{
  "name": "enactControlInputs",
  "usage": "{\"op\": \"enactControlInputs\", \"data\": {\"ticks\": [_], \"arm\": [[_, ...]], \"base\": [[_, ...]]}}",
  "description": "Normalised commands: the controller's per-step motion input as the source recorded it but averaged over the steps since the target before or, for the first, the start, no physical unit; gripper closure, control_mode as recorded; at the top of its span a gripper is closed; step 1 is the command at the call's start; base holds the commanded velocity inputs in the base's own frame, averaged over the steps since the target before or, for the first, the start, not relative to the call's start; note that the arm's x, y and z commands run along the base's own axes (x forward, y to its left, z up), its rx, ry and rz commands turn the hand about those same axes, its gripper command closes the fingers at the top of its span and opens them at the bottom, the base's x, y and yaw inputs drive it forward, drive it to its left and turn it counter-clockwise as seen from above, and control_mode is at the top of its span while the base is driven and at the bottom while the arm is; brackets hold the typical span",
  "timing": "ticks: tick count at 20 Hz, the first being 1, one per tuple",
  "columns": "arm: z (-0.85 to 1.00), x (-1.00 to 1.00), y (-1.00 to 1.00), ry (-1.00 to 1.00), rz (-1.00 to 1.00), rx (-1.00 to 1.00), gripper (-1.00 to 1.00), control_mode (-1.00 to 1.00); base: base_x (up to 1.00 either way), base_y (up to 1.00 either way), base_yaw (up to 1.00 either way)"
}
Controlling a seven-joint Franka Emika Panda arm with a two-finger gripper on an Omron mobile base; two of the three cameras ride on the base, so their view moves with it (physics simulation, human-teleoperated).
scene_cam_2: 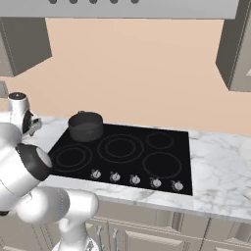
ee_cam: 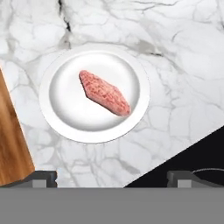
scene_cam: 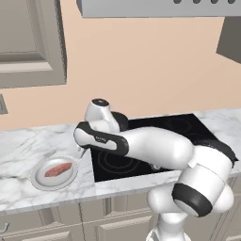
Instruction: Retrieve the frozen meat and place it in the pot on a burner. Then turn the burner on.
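Observation:
The frozen meat (ee_cam: 105, 93), a pinkish-red oblong slab, lies on a round white plate (ee_cam: 65, 124) on the marble counter. In the left base view the meat (scene_cam: 59, 169) and its plate (scene_cam: 41, 182) sit left of the cooktop. My gripper (ee_cam: 112, 178) hangs above the counter between plate and cooktop, open, with nothing between its fingertips (ee_cam: 42, 177). From the left base view, the gripper (scene_cam: 83, 151) points down just right of the plate. The pot (scene_cam_2: 86, 126), dark grey and squat, stands on the cooktop's rear left burner.
The black cooktop (scene_cam_2: 122, 152) has several burner rings and a row of knobs (scene_cam_2: 135, 180) along its front edge. A brown wooden board (ee_cam: 11, 144) lies beside the plate. Wall cabinets (scene_cam: 30, 42) and a range hood (scene_cam: 160, 7) hang overhead.

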Motion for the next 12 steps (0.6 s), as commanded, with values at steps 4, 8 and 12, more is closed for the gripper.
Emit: {"op": "enactControlInputs", "data": {"ticks": [4,8,12], "arm": [[-0.25,0.07,0.41,-0.01,0.0,-0.01,-1.0,-1.0],[-0.33,0.04,0.43,-0.01,0.0,-0.02,-1.0,-1.0],[-0.18,0.02,0.39,0.0,0.0,-0.01,-1.0,-1.0]], "base": [[0.0,0.0,0.0],[0.0,0.0,0.0],[0.0,0.0,0.0]]}}
